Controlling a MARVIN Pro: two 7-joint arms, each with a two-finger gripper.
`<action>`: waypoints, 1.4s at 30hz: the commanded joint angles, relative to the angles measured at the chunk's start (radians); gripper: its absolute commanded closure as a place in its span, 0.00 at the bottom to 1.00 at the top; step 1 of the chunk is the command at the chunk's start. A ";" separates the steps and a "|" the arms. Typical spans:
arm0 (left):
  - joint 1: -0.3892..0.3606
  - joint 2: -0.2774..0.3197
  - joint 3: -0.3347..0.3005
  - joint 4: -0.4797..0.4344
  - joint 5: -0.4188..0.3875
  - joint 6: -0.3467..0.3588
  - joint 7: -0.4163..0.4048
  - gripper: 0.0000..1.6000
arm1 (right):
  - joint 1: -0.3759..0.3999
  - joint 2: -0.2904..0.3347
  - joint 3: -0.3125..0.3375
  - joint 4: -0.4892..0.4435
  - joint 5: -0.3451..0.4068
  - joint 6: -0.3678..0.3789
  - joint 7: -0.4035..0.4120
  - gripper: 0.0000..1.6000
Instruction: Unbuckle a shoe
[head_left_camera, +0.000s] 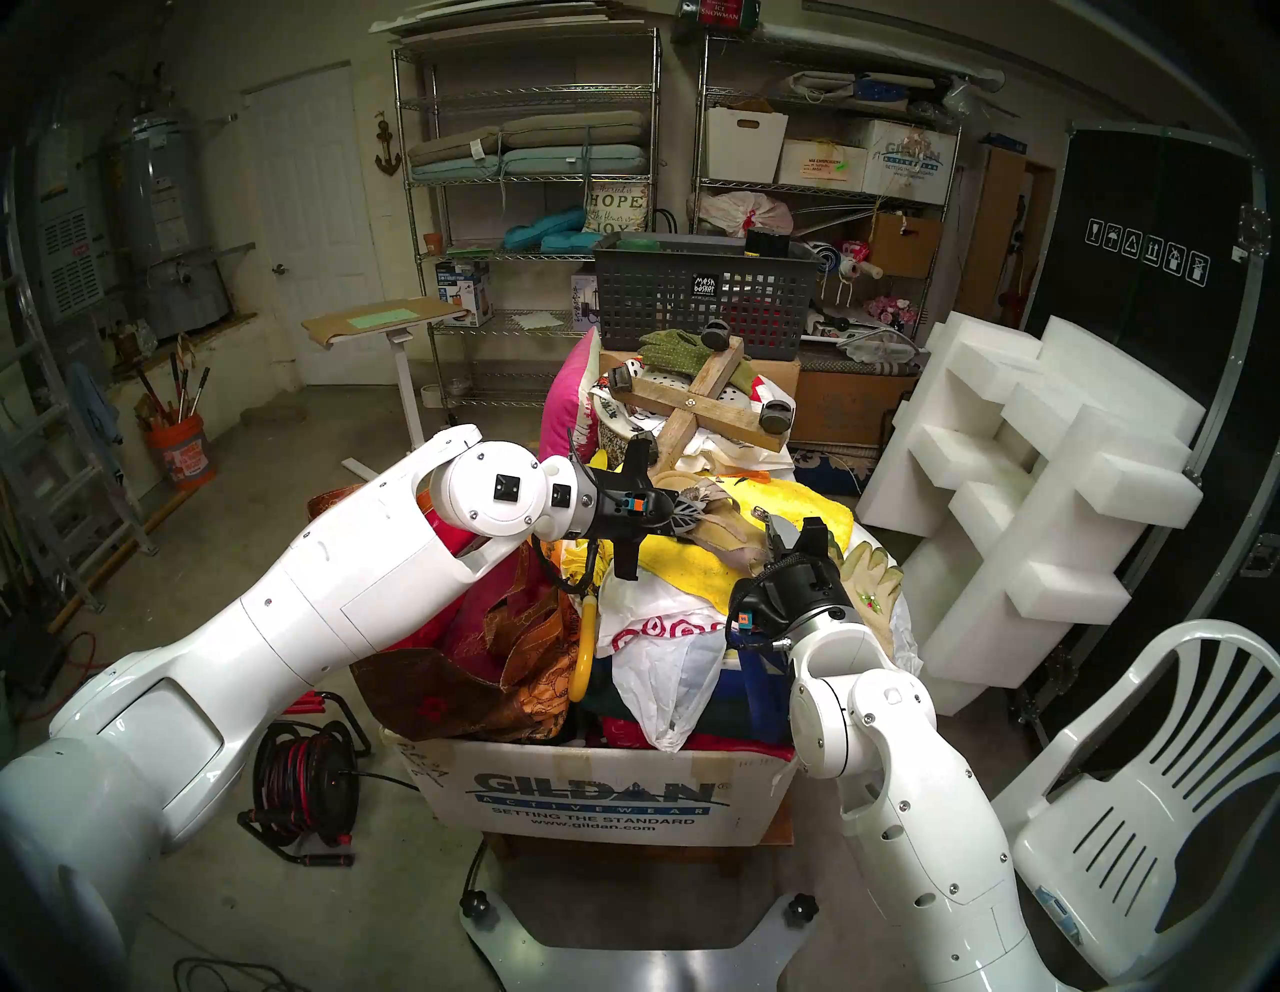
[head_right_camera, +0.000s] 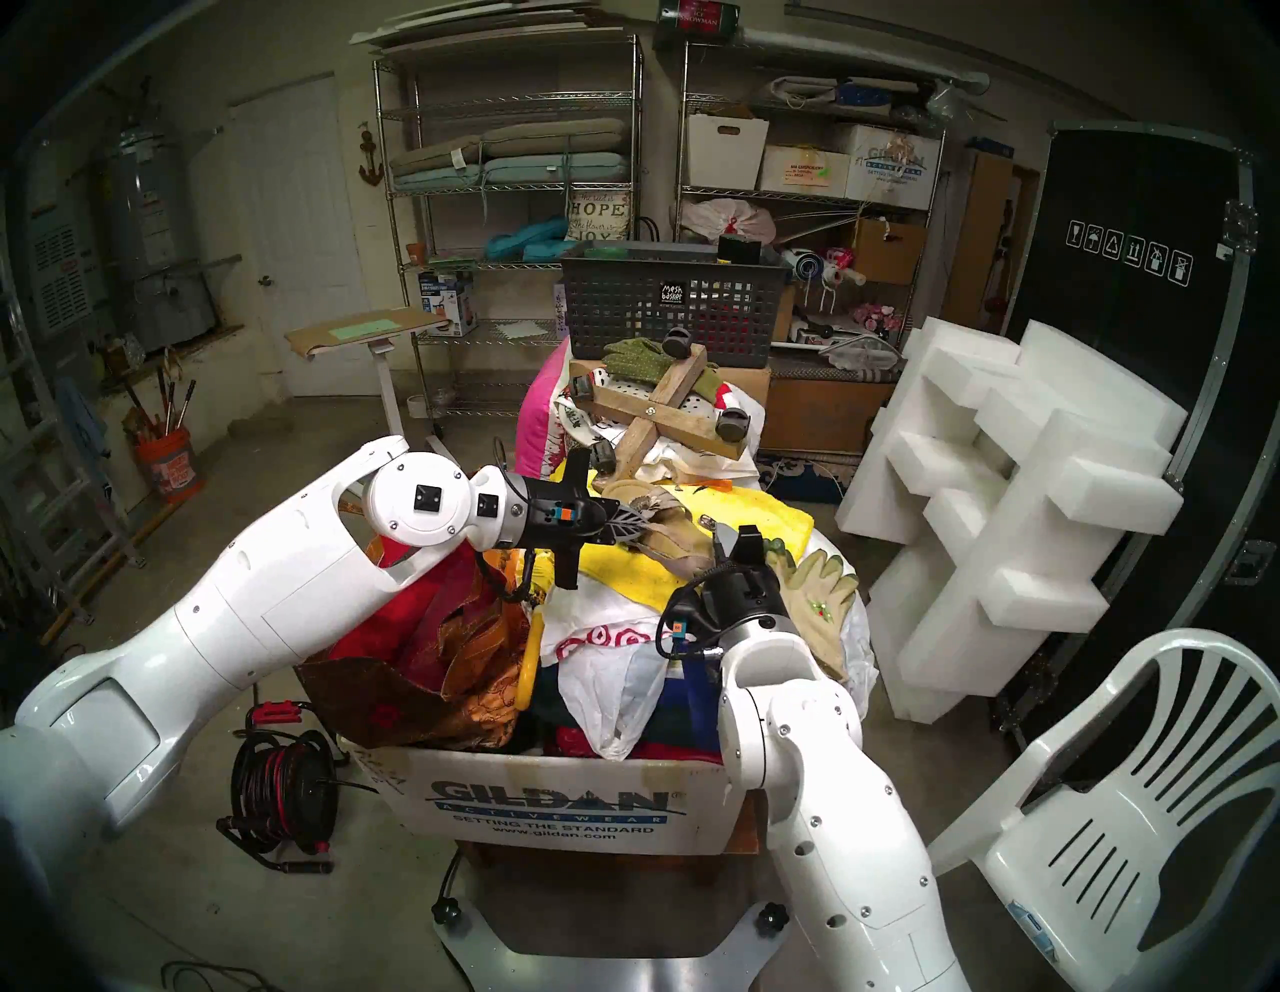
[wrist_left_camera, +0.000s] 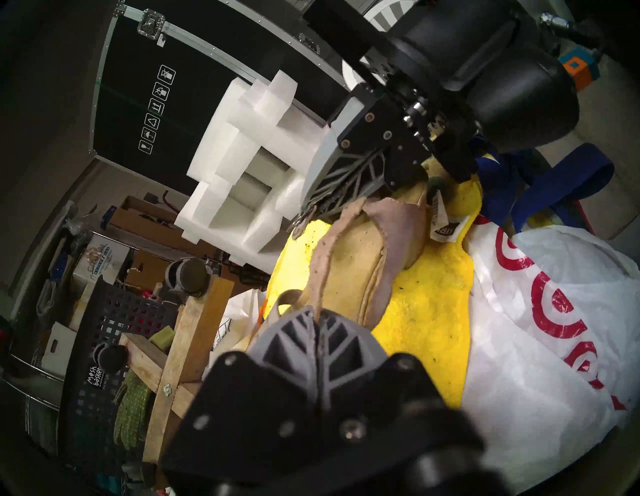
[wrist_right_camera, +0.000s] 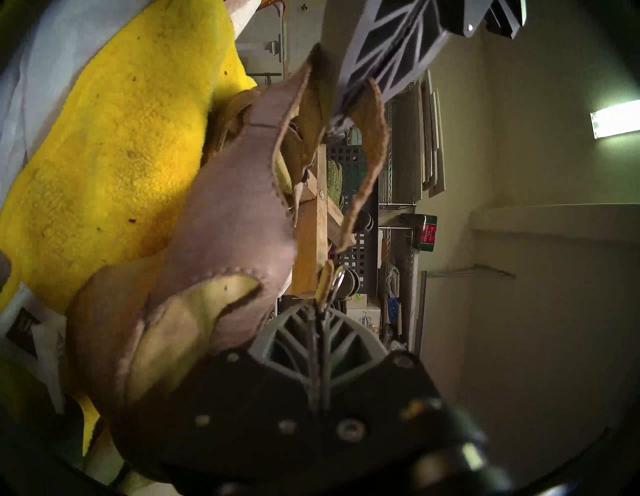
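Observation:
The tan shoe (head_left_camera: 727, 537) lies on its side on a yellow towel (head_left_camera: 699, 561) atop the pile in the box. My left gripper (head_left_camera: 682, 516) is shut on the thin ankle strap (wrist_right_camera: 372, 162), close up in the left wrist view (wrist_left_camera: 317, 311). My right gripper (head_left_camera: 776, 528) is shut on the short strap stub that carries the metal buckle ring (wrist_right_camera: 337, 279). In the right wrist view the long strap's loose end hangs just short of the ring, apart from it. The two grippers' tips stand close together over the shoe (wrist_left_camera: 349, 263).
The pile fills a Gildan cardboard box (head_left_camera: 596, 796), with a white plastic bag (head_left_camera: 658, 644) and a work glove (head_left_camera: 873, 575). Behind stand a wooden caster cross (head_left_camera: 699, 405) and a grey mesh basket (head_left_camera: 699, 291). Foam blocks (head_left_camera: 1039, 499) and a white chair (head_left_camera: 1143, 796) are on the right.

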 joint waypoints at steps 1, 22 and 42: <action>0.004 -0.027 -0.031 0.025 0.040 0.015 0.112 1.00 | 0.019 -0.025 -0.011 -0.009 0.006 0.008 -0.004 1.00; -0.005 -0.076 -0.043 0.061 0.071 0.026 0.216 0.76 | 0.086 -0.075 -0.064 0.029 -0.014 0.057 0.039 1.00; 0.075 0.019 -0.073 -0.122 -0.024 0.075 0.157 0.07 | -0.041 -0.093 0.031 -0.210 0.250 0.022 0.325 0.49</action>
